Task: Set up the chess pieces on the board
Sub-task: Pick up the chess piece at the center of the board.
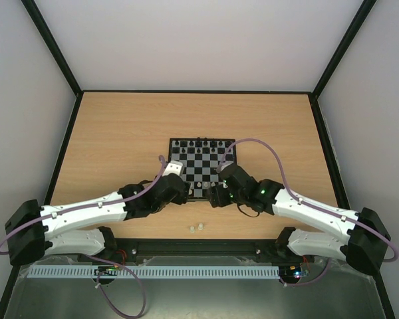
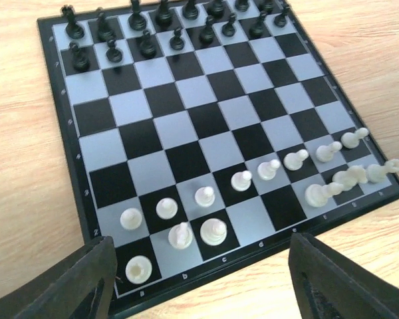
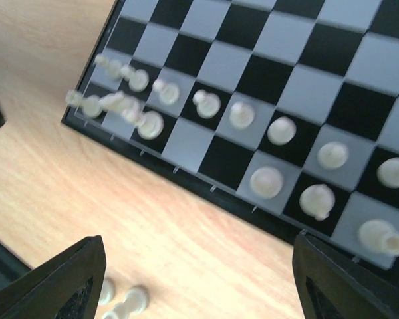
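The board [image 1: 201, 167] lies mid-table, seen close in the left wrist view [image 2: 186, 113] and the right wrist view [image 3: 253, 53]. Several whitish chess pieces [image 2: 213, 230] stand in its two near rows [image 3: 266, 181]. Two more whitish pieces [image 1: 197, 228] lie loose on the wood in front of the board, low and left in the right wrist view [image 3: 123, 299]. My left gripper [image 1: 179, 188] hangs open over the board's near left corner [image 2: 199, 286], nothing between its fingers. The right gripper [image 1: 219, 194] is open and empty above the bare wood just off the board's near edge [image 3: 199, 286].
Tiny black pieces [image 2: 159, 26] fill the board's two far rows [image 1: 201, 143]. A black frame [image 1: 73, 133] borders the wooden table [image 1: 120, 133], with white walls around it. Purple cables [image 1: 266, 149] loop over both arms.
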{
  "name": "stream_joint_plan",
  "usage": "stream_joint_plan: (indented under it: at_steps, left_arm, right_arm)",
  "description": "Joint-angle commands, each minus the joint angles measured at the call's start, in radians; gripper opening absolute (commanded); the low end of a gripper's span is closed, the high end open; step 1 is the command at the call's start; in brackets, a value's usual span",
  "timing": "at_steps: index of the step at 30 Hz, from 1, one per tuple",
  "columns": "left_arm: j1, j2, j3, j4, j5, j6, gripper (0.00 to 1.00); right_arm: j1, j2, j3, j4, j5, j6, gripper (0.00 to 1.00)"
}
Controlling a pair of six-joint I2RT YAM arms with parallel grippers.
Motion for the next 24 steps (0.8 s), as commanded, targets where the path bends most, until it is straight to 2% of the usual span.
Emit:
stream_joint_plan:
  at_steps: [1, 10, 13, 18, 24]
  left_arm:
    - [-0.001, -0.036, -0.035, 0.031, -0.062, 0.006, 0.78]
    - [0.000, -0.163, -0.058, -0.015, -0.087, -0.010, 0.99]
    - [0.001, -0.216, -0.066, -0.028, -0.115, -0.019, 0.99]
    - [0.006, -0.253, -0.089, 0.007, -0.174, -0.025, 0.99]
    - [0.013, -0.278, -0.132, 0.024, -0.221, -0.022, 0.99]
  right_arm:
    - [0.077, -0.019, -0.027, -0.025, -0.021, 0.066, 0.76]
    - [0.339, 0.072, 0.040, -0.168, 0.197, 0.234, 0.64]
    - [0.397, 0.105, 0.052, -0.176, 0.216, 0.271, 0.64]
    - [0.423, 0.153, 0.068, -0.193, 0.253, 0.299, 0.62]
    - [0.427, -0.027, 0.072, -0.235, 0.416, 0.352, 0.71]
